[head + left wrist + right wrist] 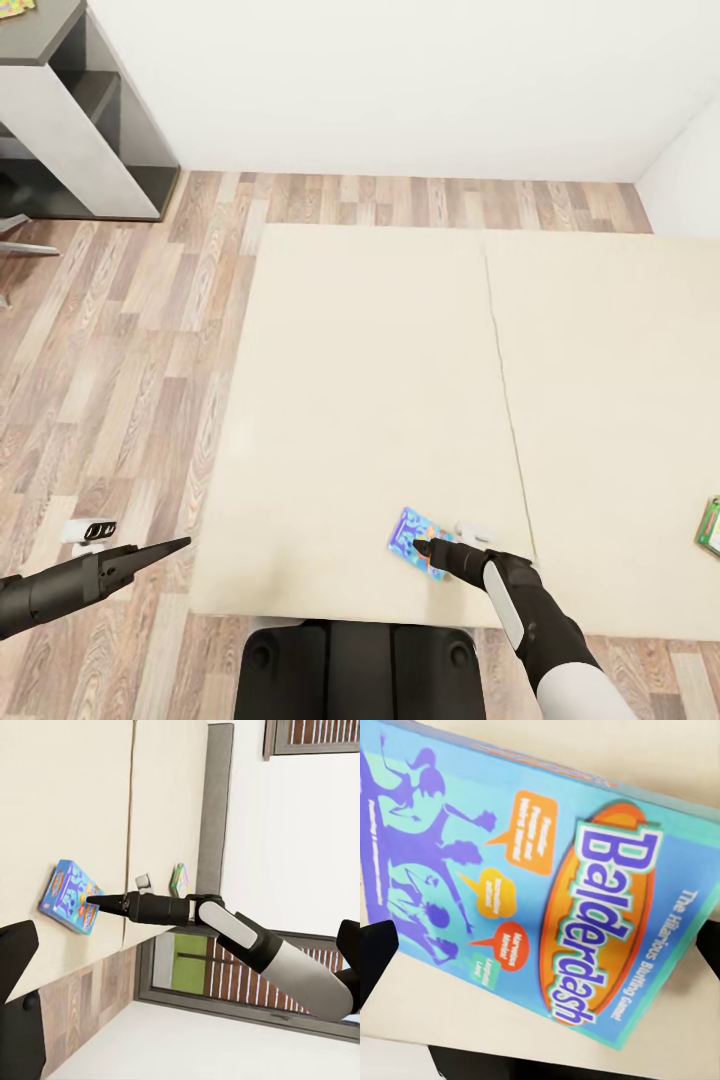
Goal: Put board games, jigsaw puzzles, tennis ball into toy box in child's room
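Balderdash carton [540, 885], the blue board game, is seen closest, lying flat on the bed [380, 400] near its front edge. Against the carton's top the right gripper [425, 548] is pressed; its jaws look drawn together on nothing. A flat box so near the edge may be pushed off rather than lifted. A 2nd carton [710, 527] lies far right. The left gripper [180, 545] hangs open, idle, over the floor.

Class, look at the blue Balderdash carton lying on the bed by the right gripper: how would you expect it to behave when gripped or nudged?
The Balderdash carton has flat faces and straight edges, so it probably stays stiff when lifted. It lies flat on the bed, so it is unlikely to roll or tip. Its printed face looks smooth, so it may slip between the fingers of the right gripper.
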`<state>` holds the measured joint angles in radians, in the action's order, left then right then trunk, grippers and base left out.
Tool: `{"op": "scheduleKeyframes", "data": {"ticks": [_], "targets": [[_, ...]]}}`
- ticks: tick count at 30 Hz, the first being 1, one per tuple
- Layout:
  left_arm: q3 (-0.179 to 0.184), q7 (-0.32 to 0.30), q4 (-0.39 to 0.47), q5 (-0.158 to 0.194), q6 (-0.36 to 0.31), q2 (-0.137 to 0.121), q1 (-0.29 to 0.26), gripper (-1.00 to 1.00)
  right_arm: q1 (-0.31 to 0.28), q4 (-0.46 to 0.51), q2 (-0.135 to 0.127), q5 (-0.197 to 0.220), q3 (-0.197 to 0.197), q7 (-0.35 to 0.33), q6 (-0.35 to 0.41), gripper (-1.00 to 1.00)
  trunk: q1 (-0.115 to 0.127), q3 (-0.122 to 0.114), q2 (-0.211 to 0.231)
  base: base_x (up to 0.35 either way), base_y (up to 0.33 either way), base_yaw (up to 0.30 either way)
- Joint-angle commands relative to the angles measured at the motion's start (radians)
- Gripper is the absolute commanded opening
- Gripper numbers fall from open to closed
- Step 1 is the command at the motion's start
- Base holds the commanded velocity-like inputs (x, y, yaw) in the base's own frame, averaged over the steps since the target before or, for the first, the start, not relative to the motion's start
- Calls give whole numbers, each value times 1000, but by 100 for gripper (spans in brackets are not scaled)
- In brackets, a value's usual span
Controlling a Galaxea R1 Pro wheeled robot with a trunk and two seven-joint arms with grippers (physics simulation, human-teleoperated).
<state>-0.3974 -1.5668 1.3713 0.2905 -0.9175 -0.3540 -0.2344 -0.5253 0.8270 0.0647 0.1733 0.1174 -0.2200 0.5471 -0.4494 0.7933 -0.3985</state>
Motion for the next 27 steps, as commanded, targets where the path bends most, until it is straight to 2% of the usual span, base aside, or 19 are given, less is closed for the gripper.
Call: {"op": "scheduleKeyframes", "data": {"ticks": [1, 14, 27], "targets": [[0, -4, 0, -1, -11, 0, 0, 100, 0, 1, 1, 2, 5, -4, 7, 100, -1, 1, -2, 0, 48, 0], [0, -4, 0, -1, -11, 0, 0, 100, 0, 1, 1, 2, 4, -4, 7, 100, -1, 1, -2, 0, 95, 0], [0, -4, 0, -1, -11, 0, 0, 100, 0, 2, 2, 2, 4, -4, 7, 100, -1, 1, -2, 0, 16, 0]]}}
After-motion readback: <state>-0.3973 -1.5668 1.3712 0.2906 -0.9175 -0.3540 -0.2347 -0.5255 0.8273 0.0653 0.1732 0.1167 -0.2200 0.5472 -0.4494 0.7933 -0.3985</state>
